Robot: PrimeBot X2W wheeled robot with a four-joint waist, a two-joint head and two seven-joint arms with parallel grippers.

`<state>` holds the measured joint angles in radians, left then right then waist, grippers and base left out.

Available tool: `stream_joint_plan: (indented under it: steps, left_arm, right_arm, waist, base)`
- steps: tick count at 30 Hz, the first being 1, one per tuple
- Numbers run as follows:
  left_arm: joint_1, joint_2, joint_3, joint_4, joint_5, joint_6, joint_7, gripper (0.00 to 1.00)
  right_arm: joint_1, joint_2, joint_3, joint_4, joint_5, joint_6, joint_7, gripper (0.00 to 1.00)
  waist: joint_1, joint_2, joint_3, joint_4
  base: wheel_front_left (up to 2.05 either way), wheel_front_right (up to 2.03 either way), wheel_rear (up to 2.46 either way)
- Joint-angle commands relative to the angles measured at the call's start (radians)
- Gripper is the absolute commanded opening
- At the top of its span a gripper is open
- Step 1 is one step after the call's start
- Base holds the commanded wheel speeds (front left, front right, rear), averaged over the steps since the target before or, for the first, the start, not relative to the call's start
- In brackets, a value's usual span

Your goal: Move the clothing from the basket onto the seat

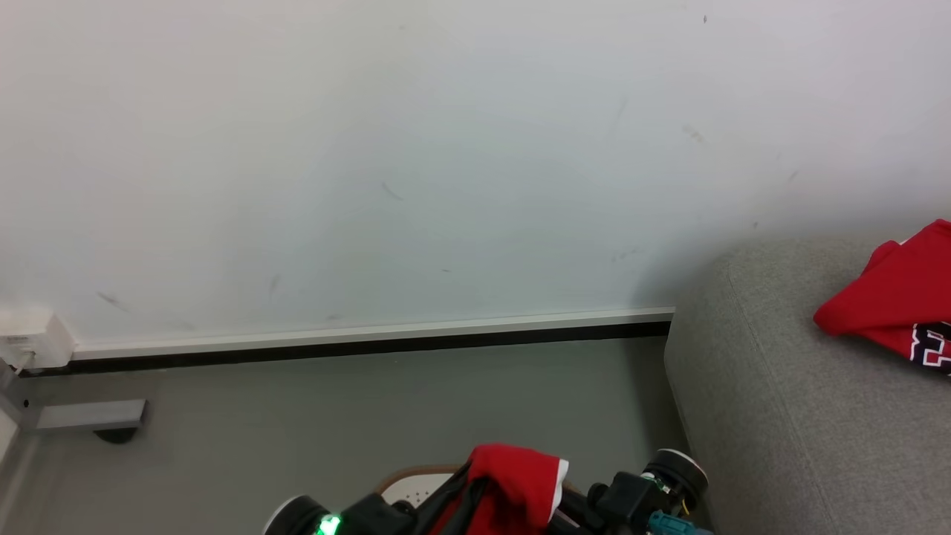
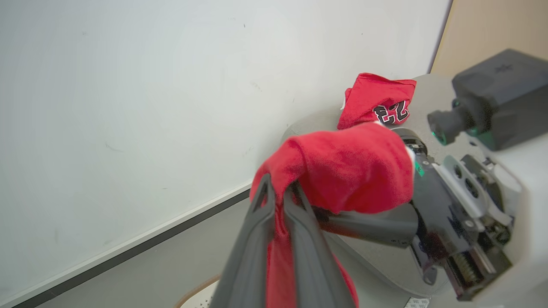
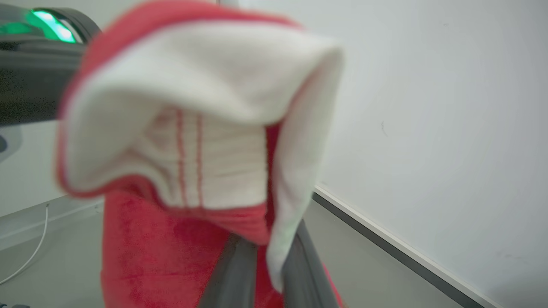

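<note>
A plain red garment with white trim [image 1: 520, 479] hangs bunched between both grippers, just above the basket [image 1: 412, 479], of which a bit of brown rim and perforated wall shows. In the left wrist view my left gripper [image 2: 278, 190] is shut on a fold of this garment [image 2: 351, 171]. In the right wrist view my right gripper [image 3: 265, 248] is pinched on the same garment [image 3: 171, 239], whose white lining drapes over the fingertips. The red number 23 jersey [image 1: 895, 297] lies crumpled on the grey seat [image 1: 780, 416] at the right.
A white wall with a pale and black skirting [image 1: 371, 338] runs behind bare grey floor [image 1: 334, 416]. A white socket box [image 1: 30, 338] and a grey bracket [image 1: 89, 416] sit at the far left. The seat's rounded corner [image 2: 308, 124] is close to my right arm [image 2: 454, 205].
</note>
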<state>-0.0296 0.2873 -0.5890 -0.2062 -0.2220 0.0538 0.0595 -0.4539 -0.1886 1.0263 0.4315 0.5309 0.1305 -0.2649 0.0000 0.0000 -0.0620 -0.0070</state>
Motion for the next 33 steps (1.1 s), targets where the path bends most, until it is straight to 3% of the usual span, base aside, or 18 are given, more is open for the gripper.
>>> stream_joint_plan:
  steps: [1, 4, 5, 7, 8, 15, 33]
  left_arm:
    - [0.005, 0.006, 0.005, -0.002, -0.020, 0.005, -0.001, 0.00]
    - [0.006, 0.010, 0.009, 0.003, -0.015, 0.009, -0.005, 0.00]
    - [0.004, 0.011, 0.012, 0.005, -0.011, 0.015, -0.008, 0.11]
    - [0.000, 0.014, 0.017, 0.010, -0.003, 0.021, -0.019, 0.82]
    - [-0.001, 0.015, 0.020, 0.013, 0.000, 0.026, -0.022, 1.00]
    - [-0.003, 0.012, 0.020, 0.039, -0.003, 0.032, -0.042, 1.00]
    - [-0.051, -0.001, 0.009, 0.086, -0.014, 0.021, -0.078, 1.00]
  right_arm:
    - [-0.021, -0.004, 0.005, -0.002, 0.012, 0.000, 0.001, 0.00]
    - [-0.026, -0.012, 0.014, -0.009, 0.034, 0.000, 0.001, 0.00]
    - [-0.029, -0.016, 0.012, -0.011, 0.039, 0.000, 0.001, 0.00]
    - [-0.034, -0.020, 0.000, -0.017, 0.046, 0.000, 0.001, 0.00]
    - [-0.035, -0.021, -0.008, -0.019, 0.046, 0.000, 0.001, 0.00]
    - [-0.042, -0.039, -0.080, -0.030, 0.021, 0.000, 0.001, 0.00]
    - [-0.001, -0.134, -0.340, -0.111, -0.086, 0.000, 0.001, 0.00]
  waist:
    - [0.0000, 0.0000, 0.001, -0.003]
    - [0.0000, 0.0000, 0.002, -0.012]
    - [0.0000, 0.0000, 0.003, -0.016]
    - [0.0000, 0.0000, 0.005, -0.025]
    - [0.0000, 0.0000, 0.006, -0.031]
    - [0.0000, 0.0000, 0.017, -0.092]
    - [0.0000, 0.0000, 0.089, -0.329]
  base:
    - [0.00, 0.00, 0.00]
    - [0.00, 0.00, 0.00]
    - [0.00, 0.00, 0.00]
    - [0.00, 0.00, 0.00]
    - [0.00, 0.00, 0.00]
    - [0.00, 0.00, 0.00]
    - [0.00, 0.00, 0.00]
